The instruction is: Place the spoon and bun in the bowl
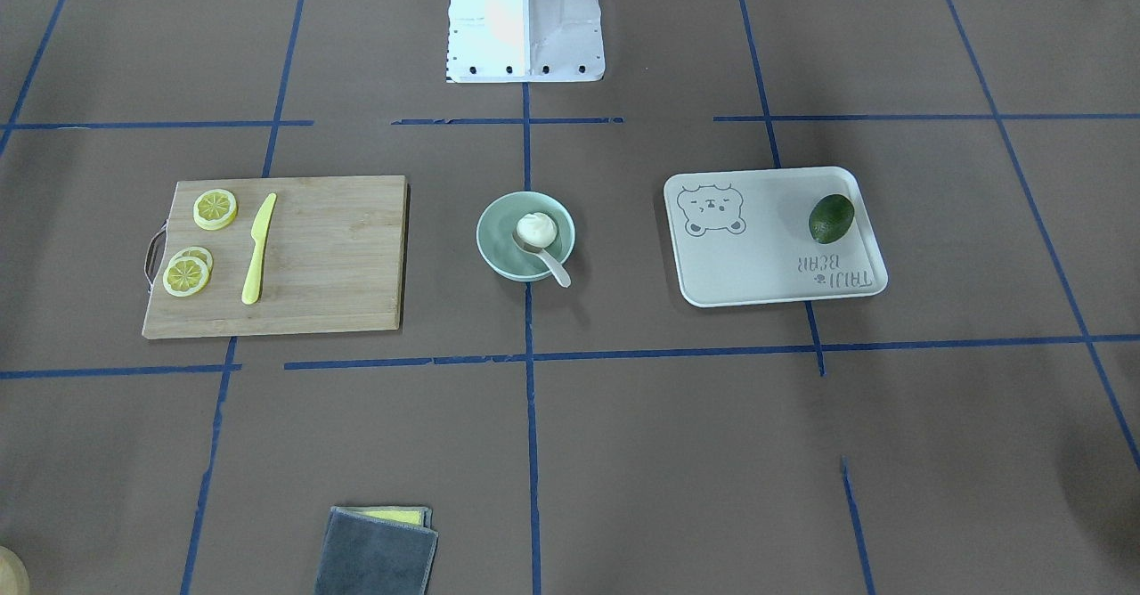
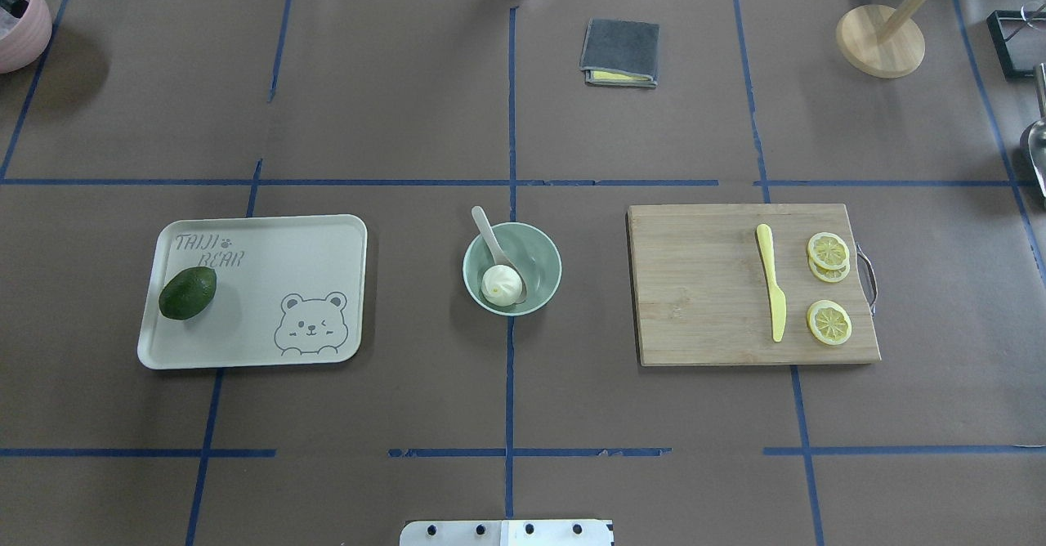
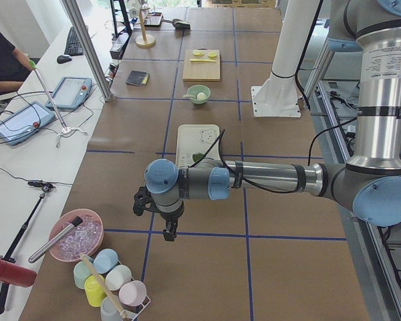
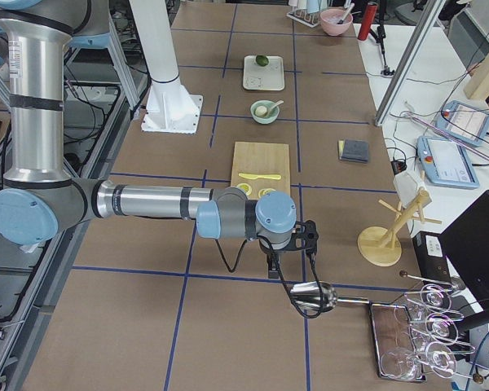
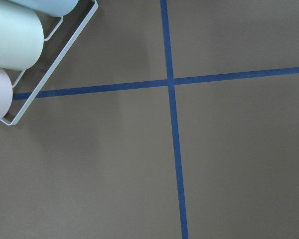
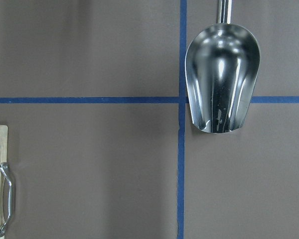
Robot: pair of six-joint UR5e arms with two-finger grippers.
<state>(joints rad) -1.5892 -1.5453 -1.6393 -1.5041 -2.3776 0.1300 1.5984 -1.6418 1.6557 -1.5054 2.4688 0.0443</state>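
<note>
The brown papered surface [image 2: 392,105], marked off with blue tape lines, carries everything. The left arm reaches out over the end of the surface on the robot's left, its hand [image 3: 168,231] pointing down near a rack of pastel cups [image 3: 113,284]. I cannot tell whether its fingers are apart or together. The right arm stretches over the opposite end, its hand [image 4: 272,267] pointing down just beside a steel scoop [image 6: 222,79]; its state cannot be told either. A wooden board [image 2: 703,284] lies on the robot's right and a pale tray [image 2: 270,260] with a bear print on its left. The mint-green bowl [image 2: 541,258] stands between them, apart from both. A folded grey cloth [image 2: 621,47] lies on the far side. An avocado [image 2: 187,293] sits on the tray's outer end. A yellow knife [image 2: 771,284] lies on the board beside three lemon slices [image 2: 829,322]. The spoon [image 2: 489,234] rests with its scoop inside the bowl and its handle leaning over the far rim. The bun [image 2: 500,283] sits in the bowl, touching the scoop.
</note>
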